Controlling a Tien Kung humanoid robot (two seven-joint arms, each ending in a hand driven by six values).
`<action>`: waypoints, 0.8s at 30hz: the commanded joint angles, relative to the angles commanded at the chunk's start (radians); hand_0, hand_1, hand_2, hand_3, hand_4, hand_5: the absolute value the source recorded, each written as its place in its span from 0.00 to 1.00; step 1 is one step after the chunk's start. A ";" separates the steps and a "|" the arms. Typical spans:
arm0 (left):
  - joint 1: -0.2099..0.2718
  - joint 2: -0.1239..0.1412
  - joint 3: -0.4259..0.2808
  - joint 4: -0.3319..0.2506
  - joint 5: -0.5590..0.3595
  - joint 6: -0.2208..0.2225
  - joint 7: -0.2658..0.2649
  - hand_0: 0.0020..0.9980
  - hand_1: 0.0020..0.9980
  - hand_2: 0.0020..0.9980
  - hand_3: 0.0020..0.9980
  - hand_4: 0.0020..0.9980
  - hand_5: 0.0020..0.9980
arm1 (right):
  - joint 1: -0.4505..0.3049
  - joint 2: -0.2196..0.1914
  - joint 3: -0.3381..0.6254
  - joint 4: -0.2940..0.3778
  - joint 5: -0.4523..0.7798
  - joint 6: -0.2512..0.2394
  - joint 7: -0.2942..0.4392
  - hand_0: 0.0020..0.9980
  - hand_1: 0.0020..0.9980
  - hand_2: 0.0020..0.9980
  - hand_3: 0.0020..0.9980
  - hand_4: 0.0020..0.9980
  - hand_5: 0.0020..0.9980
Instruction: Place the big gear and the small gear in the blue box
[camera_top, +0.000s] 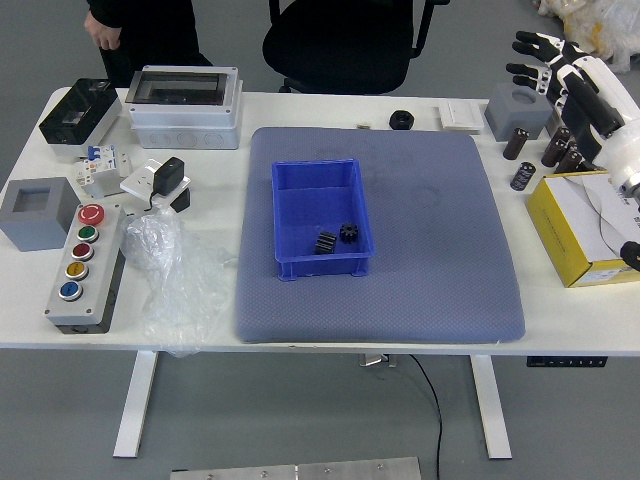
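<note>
Box (310, 205), blue rectangular plastic, holds black ridged big gear (325, 243) and small gear (349, 232); textured mat (430, 270) under box. Right hand (582, 92) well right of box, fingers spread.

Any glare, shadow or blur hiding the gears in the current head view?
Head view: even light, no harsh shadow inside the blue box; the big gear and small gear stand out dark; whitish sheen only on the plastic bag.
</note>
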 joint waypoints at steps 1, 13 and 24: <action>0.000 0.000 0.000 0.000 0.000 0.000 0.000 0.86 0.84 0.84 0.85 0.75 0.69 | -0.002 -0.001 0.000 0.000 0.036 0.003 0.009 0.91 0.85 0.92 0.89 0.53 0.89; -0.001 -0.001 0.000 0.000 0.000 -0.002 0.000 0.86 0.84 0.84 0.85 0.75 0.69 | -0.018 -0.009 -0.005 -0.011 0.413 0.026 0.071 0.97 0.93 0.98 0.95 0.57 0.97; 0.000 -0.001 0.000 0.000 0.001 -0.001 0.000 0.86 0.84 0.84 0.85 0.75 0.69 | -0.022 -0.011 0.006 -0.029 0.540 0.060 0.086 1.00 0.95 1.00 0.98 0.74 1.00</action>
